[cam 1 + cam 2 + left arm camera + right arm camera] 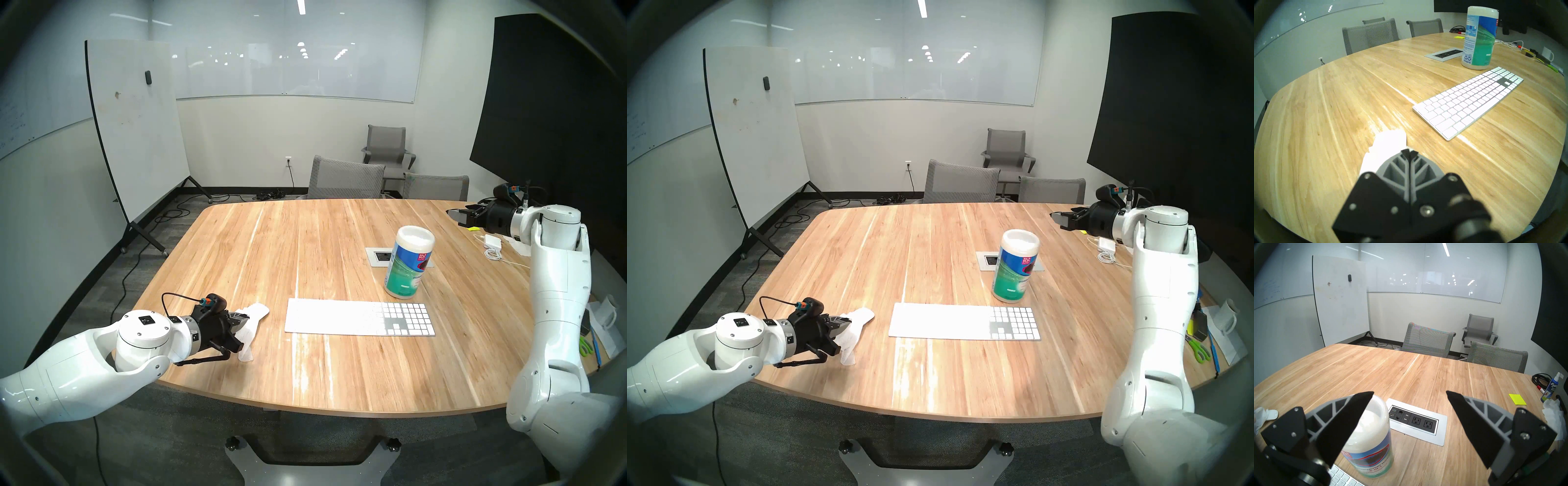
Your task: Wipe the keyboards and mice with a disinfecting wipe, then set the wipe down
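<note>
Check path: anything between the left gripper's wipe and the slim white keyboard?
The white mouse, partly under the wipe. The left gripper, shut on the limp white wipe, sits to the left of the slim white keyboard, with the mouse and bare wooden table between. The blue-green wipes canister stands behind the keyboard's far right end, off that line.

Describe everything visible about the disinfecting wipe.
The disinfecting wipe is a thin, limp white cloth sheet, bunched and creased. The left claw is shut on its middle; one end drapes forward over the mouse, the other hangs down toward the wooden table. It sits left of the keyboard, not touching it.
</note>
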